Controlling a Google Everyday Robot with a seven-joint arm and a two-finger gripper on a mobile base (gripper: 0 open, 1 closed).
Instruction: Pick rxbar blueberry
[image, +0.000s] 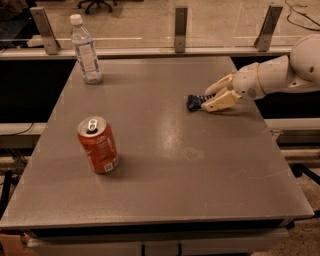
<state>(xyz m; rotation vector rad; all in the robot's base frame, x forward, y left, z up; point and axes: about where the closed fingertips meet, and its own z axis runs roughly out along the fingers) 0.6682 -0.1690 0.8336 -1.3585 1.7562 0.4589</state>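
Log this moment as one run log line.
gripper: at rxbar blueberry, right side of table | rxbar blueberry: on table | soda can: upright, near left | water bottle: upright, far left

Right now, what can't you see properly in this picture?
- The bar: in the camera view, its right end is hidden by the claw, which is low over the right side of the table. Its print is too small to read.
- The arm: cut off by the picture's right edge.
- The bottle: label too small to read.
- The can: lettering blurred.
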